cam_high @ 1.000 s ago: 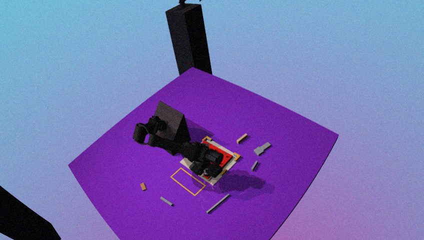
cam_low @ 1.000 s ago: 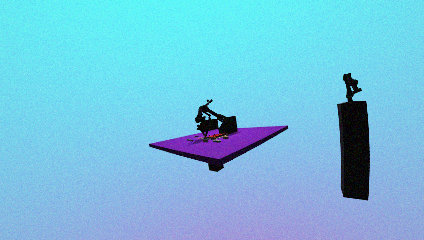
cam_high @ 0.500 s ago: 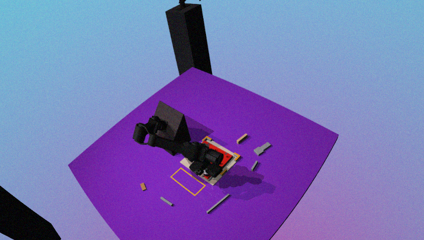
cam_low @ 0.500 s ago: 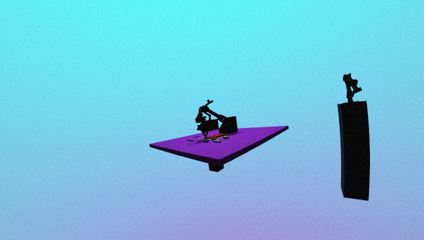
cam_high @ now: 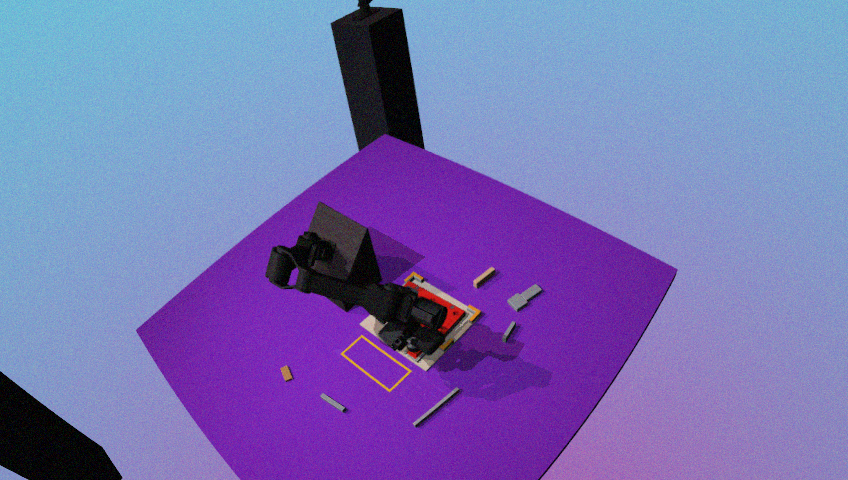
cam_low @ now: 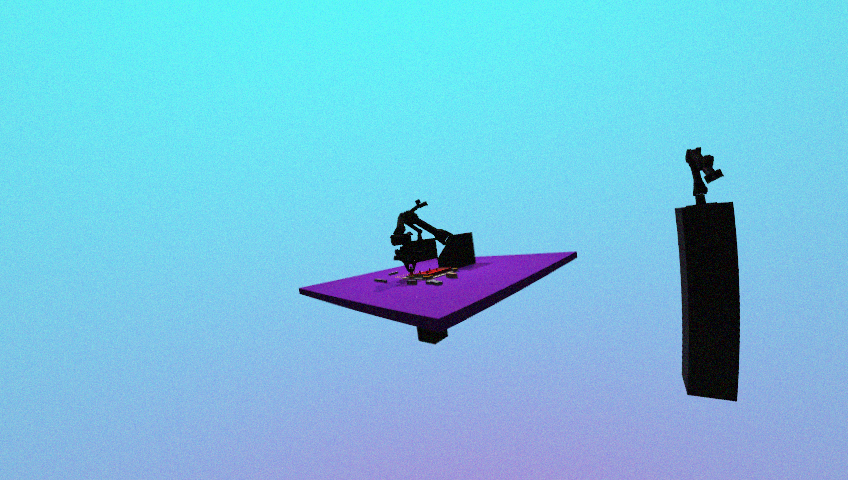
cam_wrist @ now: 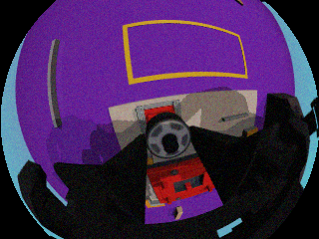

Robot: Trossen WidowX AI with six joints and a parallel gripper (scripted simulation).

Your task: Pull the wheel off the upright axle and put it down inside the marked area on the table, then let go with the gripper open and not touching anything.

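The wheel (cam_wrist: 168,136), with a grey rim and black tyre, is face up between my fingers, above a red part of the pale board (cam_wrist: 122,111) (cam_high: 428,364). My gripper (cam_wrist: 167,134) (cam_high: 412,343) (cam_low: 410,271) is shut on the wheel, with one black finger on each side. The axle is hidden, so I cannot tell whether the wheel is still around it. The marked area, a yellow outline (cam_wrist: 127,55) (cam_high: 389,390), lies flat on the table beside the board. It is beyond the wheel in the wrist view, and nothing lies inside it.
A red assembly (cam_high: 453,315) (cam_wrist: 164,174) lies on the board beside the wheel. A long grey bar (cam_high: 436,406) (cam_wrist: 54,82), a short grey bar (cam_high: 333,402) and an orange block (cam_high: 286,373) lie around the outline. Several other blocks lie on the board's far side.
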